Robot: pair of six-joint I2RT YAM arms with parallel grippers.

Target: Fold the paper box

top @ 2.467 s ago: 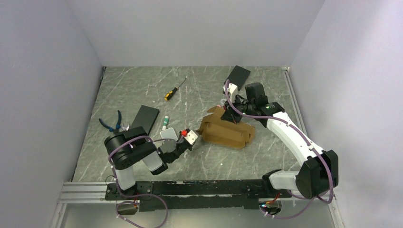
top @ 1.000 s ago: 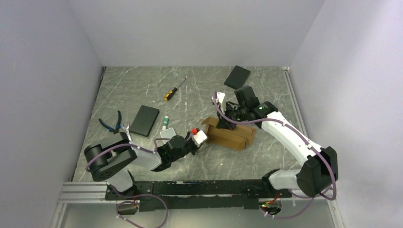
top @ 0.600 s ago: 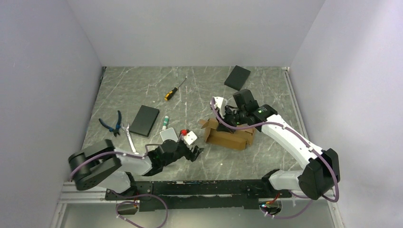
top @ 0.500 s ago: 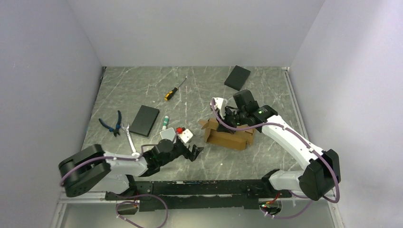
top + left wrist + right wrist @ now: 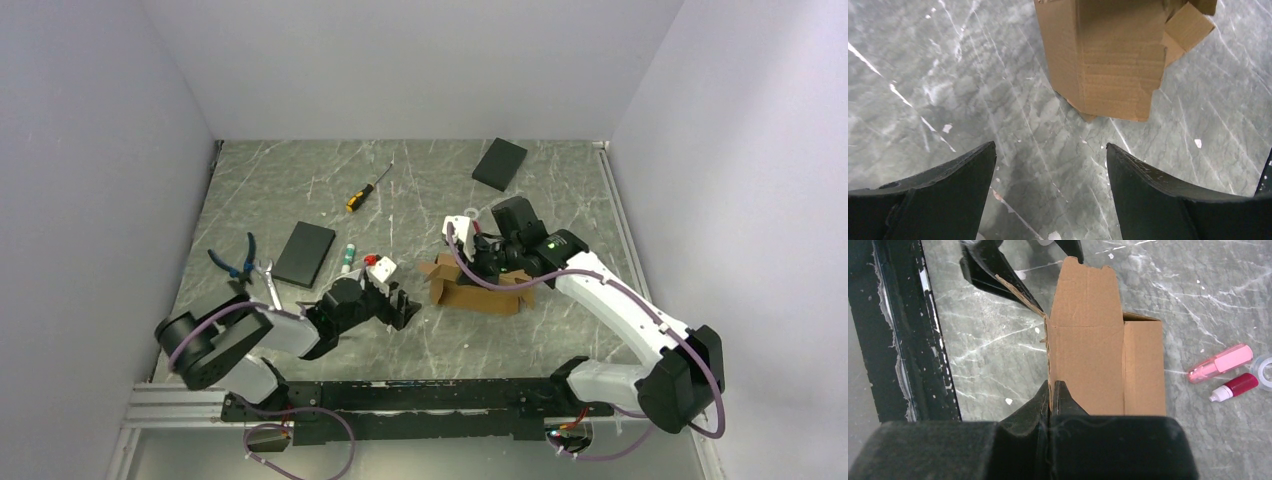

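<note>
The paper box (image 5: 482,291) is a tan cardboard carton lying on the marble table, with a flap sticking out at its left end. My right gripper (image 5: 488,264) comes down on it from behind. In the right wrist view that gripper (image 5: 1050,386) is shut, pinching the edge of the box's long wall (image 5: 1087,355). My left gripper (image 5: 402,311) rests low on the table just left of the box and apart from it. Its jaws (image 5: 1050,146) stand wide open over bare marble, with the box's end (image 5: 1108,60) ahead of them.
Two black slabs (image 5: 304,254) (image 5: 499,163), blue-handled pliers (image 5: 236,258), a wrench (image 5: 269,287), a yellow-handled screwdriver (image 5: 366,189) and a small tube (image 5: 346,258) lie on the table's left and back. Two small bottles, pink (image 5: 1220,363) and red (image 5: 1236,386), lie behind the box.
My left gripper has opened and drawn back left of the box, toward the near edge. The right gripper has kept its pinch, and the box's left end has shifted slightly toward the near edge.
</note>
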